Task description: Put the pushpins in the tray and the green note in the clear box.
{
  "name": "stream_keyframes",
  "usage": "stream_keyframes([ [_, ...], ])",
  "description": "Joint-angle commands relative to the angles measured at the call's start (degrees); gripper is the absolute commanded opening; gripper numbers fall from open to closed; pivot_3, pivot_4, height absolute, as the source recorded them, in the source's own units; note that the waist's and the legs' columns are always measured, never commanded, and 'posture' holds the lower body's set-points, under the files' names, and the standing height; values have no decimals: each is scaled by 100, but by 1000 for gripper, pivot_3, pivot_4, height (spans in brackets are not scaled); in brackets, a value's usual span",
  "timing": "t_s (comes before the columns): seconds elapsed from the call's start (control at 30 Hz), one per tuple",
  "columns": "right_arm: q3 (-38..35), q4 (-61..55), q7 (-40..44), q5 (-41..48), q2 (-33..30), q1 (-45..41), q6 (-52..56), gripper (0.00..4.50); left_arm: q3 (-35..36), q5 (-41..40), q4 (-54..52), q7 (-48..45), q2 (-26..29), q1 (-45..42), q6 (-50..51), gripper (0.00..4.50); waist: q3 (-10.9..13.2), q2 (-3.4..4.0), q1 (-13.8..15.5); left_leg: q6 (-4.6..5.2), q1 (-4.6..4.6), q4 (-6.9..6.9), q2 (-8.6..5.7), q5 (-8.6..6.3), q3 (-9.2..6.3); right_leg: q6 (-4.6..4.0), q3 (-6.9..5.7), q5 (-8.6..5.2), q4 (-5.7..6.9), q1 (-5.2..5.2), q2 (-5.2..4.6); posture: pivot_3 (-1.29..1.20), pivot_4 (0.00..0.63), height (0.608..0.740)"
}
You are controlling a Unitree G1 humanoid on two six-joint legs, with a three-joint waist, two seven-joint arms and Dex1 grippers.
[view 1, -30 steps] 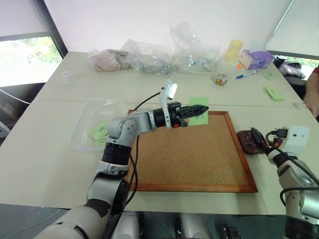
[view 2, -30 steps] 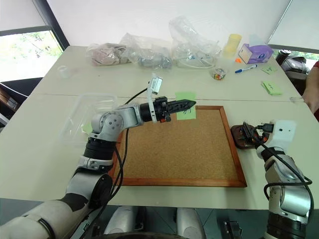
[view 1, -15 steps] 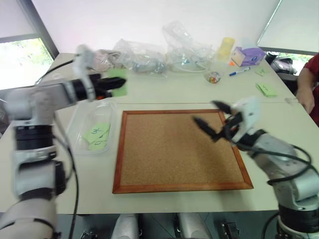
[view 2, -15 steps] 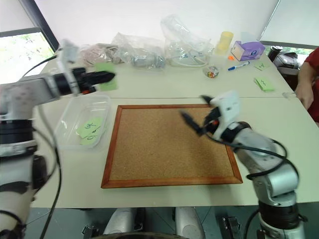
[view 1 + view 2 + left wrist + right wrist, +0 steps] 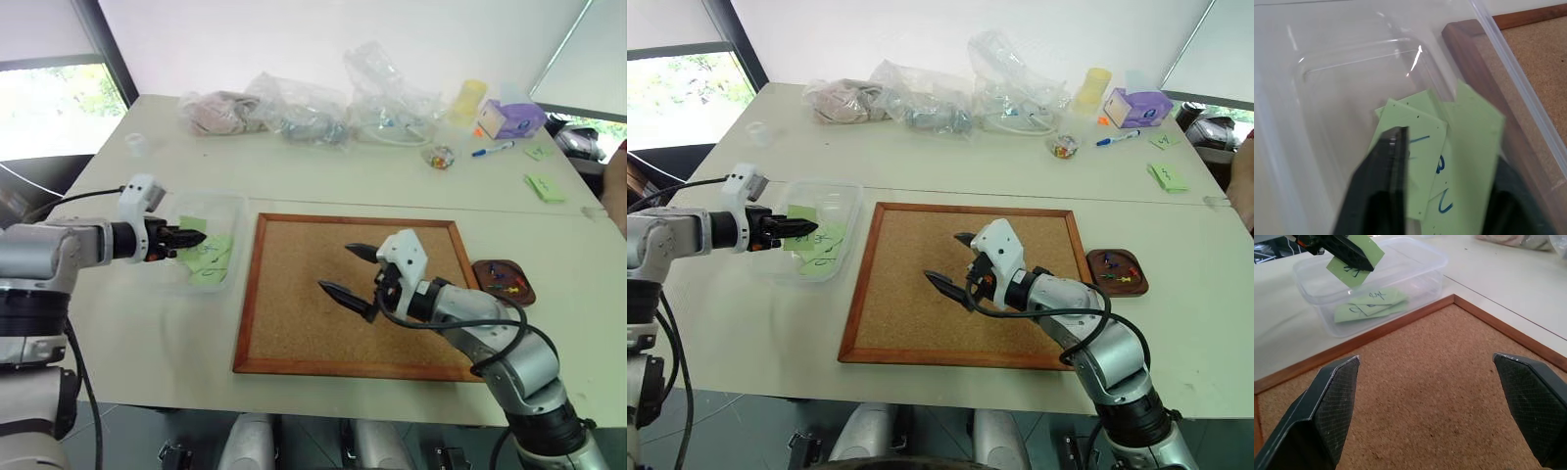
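Motion marks this moment. A second ago the left gripper (image 5: pixel 199 237) sat shut on the green note (image 5: pixel 1373 248) at the top edge of the corkboard (image 5: pixel 294 313), near frame centre. Now it hangs at the left of the frame over the clear box (image 5: pixel 1420 276), and its fingers have parted to a middling gap. The note is tilted at the fingertips, above the box floor. Whether it is falling free or sticking to one finger cannot be told. This looks like the release step, so the note's part of the task is nearly done. The left arm should only need to lift away once the paper lies in the box.

Over the same second the right gripper (image 5: pixel 336 268) has swung from beside the tray (image 5: pixel 480 266) at the right to the middle of the corkboard. Its jaws stand as wide as they go and hold nothing.

By count there are two grippers, one corkboard, one clear box and one tray. One green note is at the left fingertips, and at least two more lie overlapped on the box floor. A third there is possible but unsure. The corkboard shows no note and no pin. The pushpins (image 5: pixel 503 286) lie in the tray at the right, red and yellow among them. There are roughly four or five, too small to count surely. That part of the task appears complete.
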Motion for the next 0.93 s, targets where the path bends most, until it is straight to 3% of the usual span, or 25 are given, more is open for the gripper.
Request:
stream_keyframes([
  [0.03,-77,-63,41,-54,10,-19,-128,4500,223,46,-72,11,12,-188,-238,3371,0,0,-22,0,0,0,0,0,0,3,0,2,0,0,0,0,150,737],
  [0.13,-138,-64,55,-78,-23,16,-112,4500,58,298,-47,-16,105,-286,-645,4486,0,0,-66,0,0,0,0,0,-2,13,-2,7,1,0,1,0,150,737],
  [0.43,-281,-12,17,-191,-8,130,-141,4500,-422,781,-132,-431,235,-290,-1172,4486,0,1,-83,0,0,-1,-1,0,0,15,-3,8,1,0,6,0,150,737],
  [0.53,-367,-26,-26,-195,13,167,-155,4500,32,413,-91,-411,-15,-537,-1047,4486,1,1,-73,0,1,-1,0,0,-1,15,-3,9,2,-1,8,0,150,737],
  [0.67,-1284,-377,-234,405,85,483,118,4500,565,-428,-770,-798,-241,-741,-885,4486,1,-1,-55,0,-7,3,0,0,-4,17,-3,9,0,-1,6,0,150,737],
  [0.77,-2370,-912,-377,1332,-11,888,511,4500,283,-724,-1758,-937,-466,-474,-866,4486,-1,6,-33,3,-10,2,-4,-2,-4,18,-2,10,-4,0,-2,0,150,737],
  [0.93,-3528,-1270,-310,2248,-516,1649,1020,4500,-200,-931,-2832,-666,-1145,309,-931,4486,-6,18,-75,5,13,0,-4,-3,1,19,2,10,-4,21,-7,0,150,737],
])
